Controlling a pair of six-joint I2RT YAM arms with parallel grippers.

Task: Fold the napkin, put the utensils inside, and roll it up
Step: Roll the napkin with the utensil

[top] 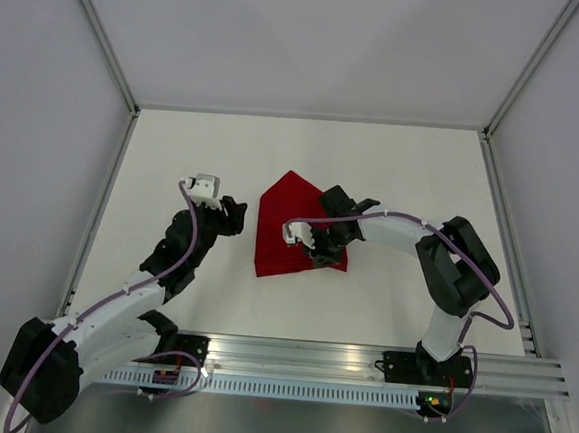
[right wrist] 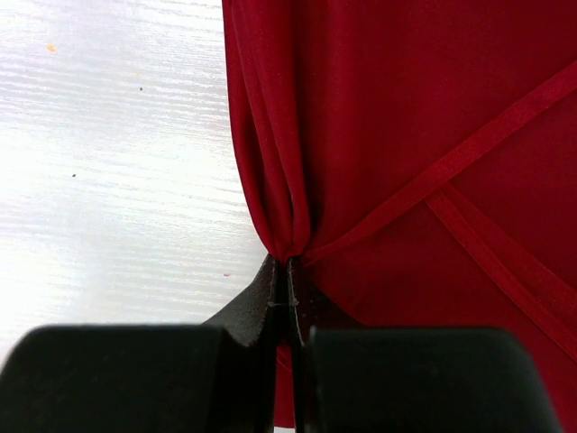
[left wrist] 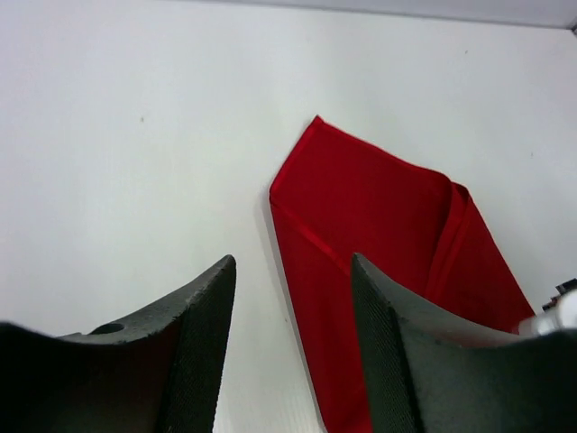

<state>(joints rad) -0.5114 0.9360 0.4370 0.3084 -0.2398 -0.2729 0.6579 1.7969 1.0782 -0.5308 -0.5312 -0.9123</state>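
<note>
**A:** Which step is in hand, do you think?

**B:** The folding, I judge. The napkin point(top: 288, 208) lies on the table point(top: 403, 175), already doubled into an uneven shape. The right tool point(right wrist: 288, 268) is pinched tight on a small gathered pleat at the edge of the cloth. The rest of the cloth spreads ahead of this tool and to its right side.

**A:** And the other arm?

**B:** The left tool point(left wrist: 293, 266) holds nothing. Its jaws stand moderately apart. The napkin is just ahead of its tips, more toward its right finger, and it seems not to touch.

**A:** What does the next move call for?

**B:** Probably the right tool must carry its pinched edge across and lay it flat without dragging the whole cloth. The fabric is thin and looks slippery. The left tool could press down the side nearest to it, to keep the napkin in place.

**A:** Any containers?

**B:** None that I can see. The utensils appear in no view either, so the placing and the rolling are not yet begun.
</note>
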